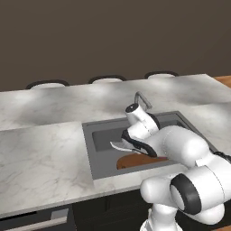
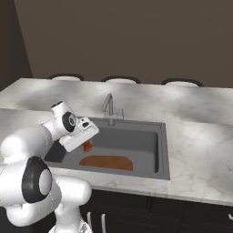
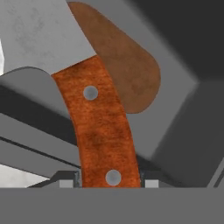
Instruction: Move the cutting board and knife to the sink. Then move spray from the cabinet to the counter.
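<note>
Gripper (image 3: 111,183) clamped on knife (image 3: 98,127) handle, held over sink (image 2: 161,150) for drop-off; cutting board (image 2: 107,162) already laid inside basin.

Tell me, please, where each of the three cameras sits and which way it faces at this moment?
Left base view: on the base, behind the arm's left, facing forward and down at the sink; the white arm rises lower right.
Right base view: behind the arm's right, facing the same sink and cutting board; the arm rises lower left.
Hand view: on the hand, looking along the gripper, whose jaws are shut on the knife, toward the board in the basin.
Shared: both base views show sink, faucet, board and counter.
</note>
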